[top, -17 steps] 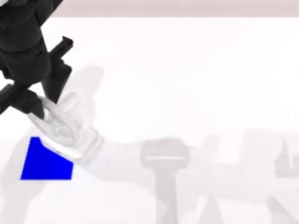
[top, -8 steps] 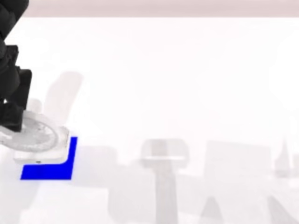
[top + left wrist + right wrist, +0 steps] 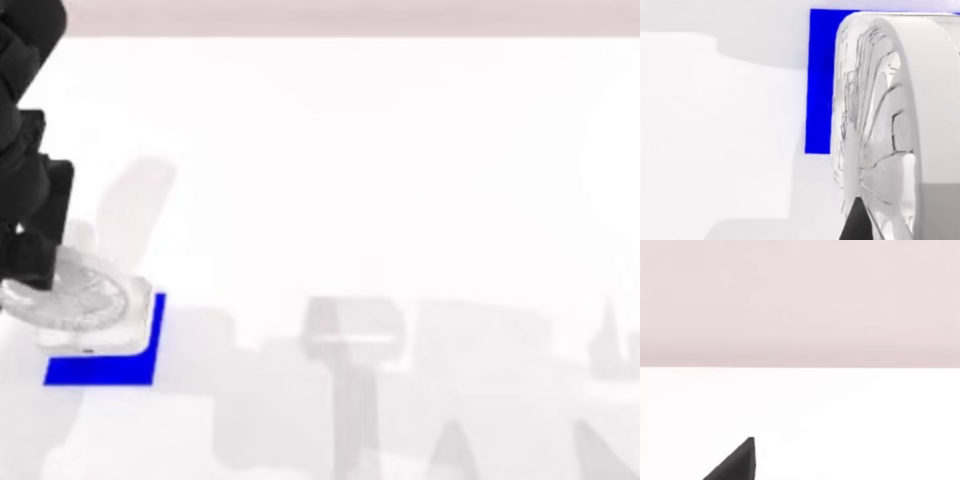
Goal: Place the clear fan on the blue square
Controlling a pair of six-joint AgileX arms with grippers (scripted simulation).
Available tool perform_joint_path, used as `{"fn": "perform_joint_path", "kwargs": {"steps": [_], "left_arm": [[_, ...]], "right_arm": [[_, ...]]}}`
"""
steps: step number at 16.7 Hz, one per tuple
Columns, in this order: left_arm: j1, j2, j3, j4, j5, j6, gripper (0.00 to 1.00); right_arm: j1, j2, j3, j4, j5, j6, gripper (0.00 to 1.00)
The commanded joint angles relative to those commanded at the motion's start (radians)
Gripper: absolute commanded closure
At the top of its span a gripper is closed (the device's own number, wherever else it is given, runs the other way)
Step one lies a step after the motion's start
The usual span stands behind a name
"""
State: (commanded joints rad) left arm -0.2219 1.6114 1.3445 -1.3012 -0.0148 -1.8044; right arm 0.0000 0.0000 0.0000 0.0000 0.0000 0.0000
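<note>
Holding the fan (image 3: 78,300) tight in our left gripper (image 3: 25,262), we see it covering most of the blue square (image 3: 152,345).

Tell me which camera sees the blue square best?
The top view: the blue square shows as an L-shaped strip under the clear fan. The left wrist view shows only a blue strip behind the fan. The right wrist view shows none of it.

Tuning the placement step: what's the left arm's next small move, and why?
Probably nudge the clear fan slightly toward the table's right, then release. Its base covers most of the blue square but overhangs its left edge, leaving blue along the right and near sides. Left gripper is on the fan.
</note>
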Motion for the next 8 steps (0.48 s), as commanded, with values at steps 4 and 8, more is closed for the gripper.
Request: {"fn": "perform_joint_path", "kwargs": {"steps": [4, 8], "left_arm": [[0.003, 0.008, -0.063, 0.067, 0.000, 0.001, 1.00], [0.003, 0.008, -0.063, 0.067, 0.000, 0.001, 0.92]], "right_arm": [[0.000, 0.000, 0.000, 0.000, 0.000, 0.000, 0.00], [0.000, 0.000, 0.000, 0.000, 0.000, 0.000, 0.00]]}}
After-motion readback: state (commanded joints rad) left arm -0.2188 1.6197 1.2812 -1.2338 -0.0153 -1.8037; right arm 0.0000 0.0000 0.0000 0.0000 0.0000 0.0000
